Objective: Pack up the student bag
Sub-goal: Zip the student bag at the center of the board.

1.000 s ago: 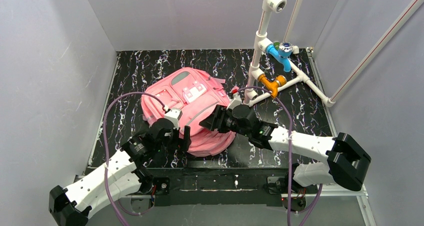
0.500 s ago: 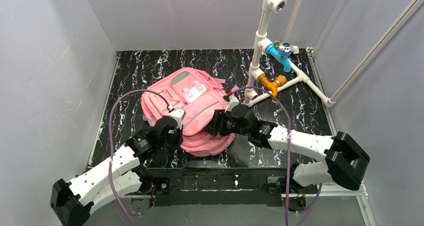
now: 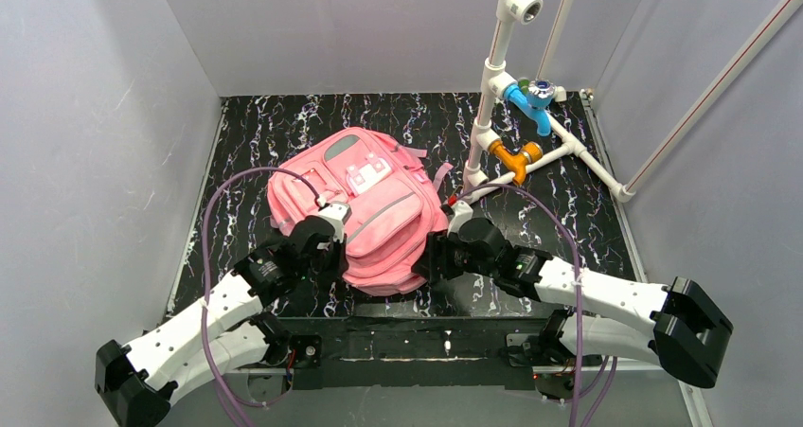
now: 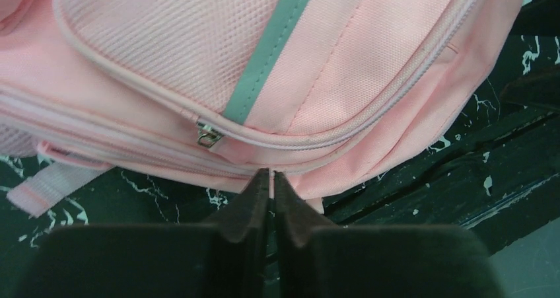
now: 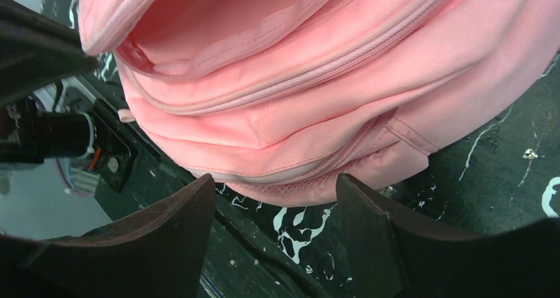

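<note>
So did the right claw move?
Yes. The right gripper pulled back toward the near side, away from the white pipes, from on top of the bag to its edge.

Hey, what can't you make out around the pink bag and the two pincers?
Left wrist view: the left pincer is nearly shut on nothing, a thin pink sliver at the edge of the student bag showing through the gap; zipper tab or fabric, too small to tell.
Right wrist view: the bag's inside beyond the opening, hidden by its own flap and cut by the top edge.
Top view: fingertips of the right pincer, hidden under its wrist.
</note>
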You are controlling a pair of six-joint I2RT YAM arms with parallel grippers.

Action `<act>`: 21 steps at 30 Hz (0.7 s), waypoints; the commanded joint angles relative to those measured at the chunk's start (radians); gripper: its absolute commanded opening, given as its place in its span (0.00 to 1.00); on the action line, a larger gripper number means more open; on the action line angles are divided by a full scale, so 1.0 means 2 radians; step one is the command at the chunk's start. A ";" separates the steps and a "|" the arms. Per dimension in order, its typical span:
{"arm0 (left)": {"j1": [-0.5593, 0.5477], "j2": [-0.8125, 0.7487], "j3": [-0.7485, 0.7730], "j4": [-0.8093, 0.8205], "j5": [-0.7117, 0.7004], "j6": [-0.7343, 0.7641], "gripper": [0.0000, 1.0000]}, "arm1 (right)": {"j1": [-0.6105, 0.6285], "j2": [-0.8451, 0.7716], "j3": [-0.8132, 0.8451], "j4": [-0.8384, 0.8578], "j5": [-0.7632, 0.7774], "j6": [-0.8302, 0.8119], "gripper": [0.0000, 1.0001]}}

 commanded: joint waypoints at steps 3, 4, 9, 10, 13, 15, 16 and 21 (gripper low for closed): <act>0.001 -0.014 0.060 -0.085 -0.091 -0.040 0.60 | 0.000 -0.013 0.017 0.030 0.013 0.008 0.76; 0.002 -0.021 0.068 -0.088 -0.095 -0.037 0.66 | 0.009 -0.006 0.026 0.030 0.014 0.006 0.75; 0.024 -0.036 0.102 -0.083 -0.133 -0.056 0.81 | 0.108 0.023 0.074 0.031 0.132 0.017 0.76; 0.039 -0.027 0.107 -0.080 -0.131 -0.061 0.82 | 0.128 0.034 0.085 0.033 0.162 0.030 0.76; 0.109 0.005 0.115 -0.065 -0.075 -0.088 0.79 | 0.189 0.084 0.111 0.067 0.240 0.046 0.76; 0.173 0.023 0.117 -0.053 -0.011 -0.110 0.77 | 0.216 0.123 0.132 0.090 0.299 0.047 0.74; 0.201 0.031 0.120 -0.050 0.018 -0.119 0.76 | 0.226 0.143 0.144 0.102 0.317 0.041 0.73; 0.272 0.050 0.133 -0.047 0.091 -0.138 0.79 | 0.246 0.248 0.262 0.053 0.384 0.033 0.58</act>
